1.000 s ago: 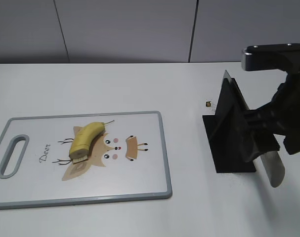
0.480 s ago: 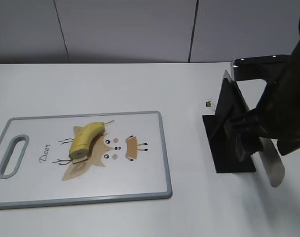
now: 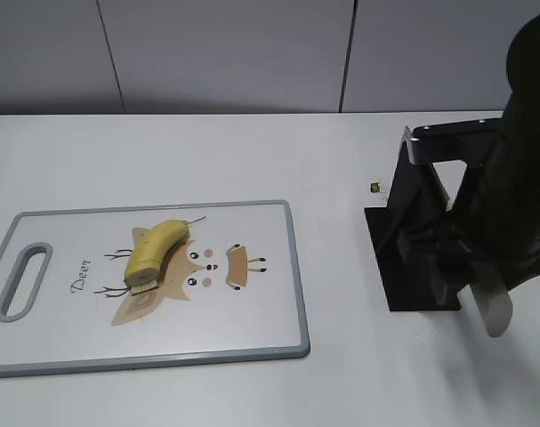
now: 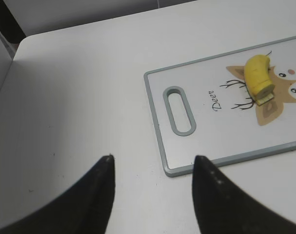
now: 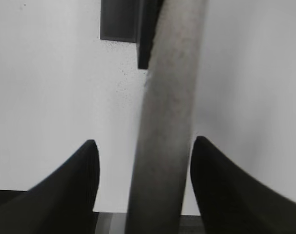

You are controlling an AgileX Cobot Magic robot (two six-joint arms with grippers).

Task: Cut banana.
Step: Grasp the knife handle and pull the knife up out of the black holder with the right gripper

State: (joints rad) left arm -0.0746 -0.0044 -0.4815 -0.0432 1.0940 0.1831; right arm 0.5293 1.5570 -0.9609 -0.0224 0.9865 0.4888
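Here the right tool [image 5: 144, 146] straddles the knife handle [image 5: 165, 122], fingers apart, while the banana [image 3: 154, 251] lies on the left board [image 3: 278, 329].

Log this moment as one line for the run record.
banana: lower end already cut off, on cutting board | right end effector: open around knife handle at black stand | left end effector: open, empty, near board handle end

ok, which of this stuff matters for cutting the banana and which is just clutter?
For the job:
- banana
- cutting board under it
- knife handle between the open right end effector fingers
- black knife stand

Just lying about:
- small dark speck on the table, left of the stand
- left end effector, open and holding nothing, off the board's handle end
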